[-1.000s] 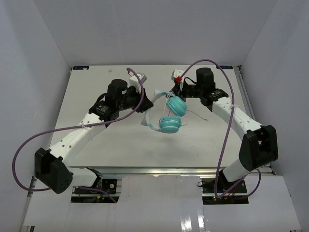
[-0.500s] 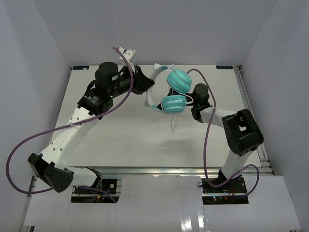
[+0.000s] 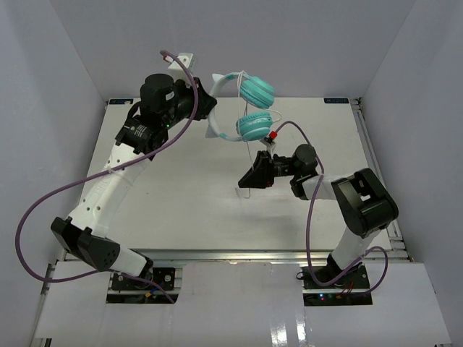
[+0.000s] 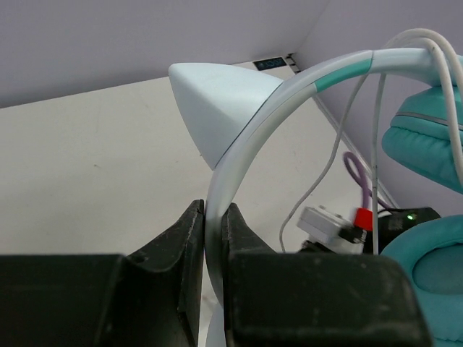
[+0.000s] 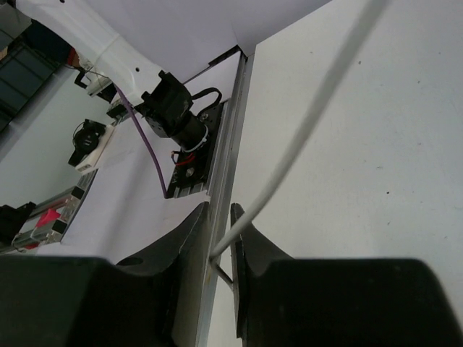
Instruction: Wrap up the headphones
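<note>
The headphones (image 3: 253,124) hang in the air over the table's back middle, their two teal ear cups stacked. My left gripper (image 3: 207,108) is shut on the pale headband (image 4: 289,94), next to its pointed cat ear (image 4: 217,101); the fingers (image 4: 189,238) clamp it on both sides. Loops of white cord (image 4: 376,144) lie over the band by the cups (image 4: 427,144). The cord (image 3: 248,163) runs straight down to my right gripper (image 3: 247,184), which is low over the table. Its jaws (image 5: 221,242) are closing on the cord above its loose end (image 5: 304,130).
White enclosure walls surround the table (image 3: 181,210) at the back and on both sides. Purple arm cables (image 3: 43,202) (image 3: 293,126) loop off the left side and arch over the right arm. The right wrist view shows the table's near-edge rail (image 5: 228,144).
My left arm has lifted the headphones up and toward the back. My right gripper has moved from beside the ear cups down and forward, drawing the cord out straight below them.
</note>
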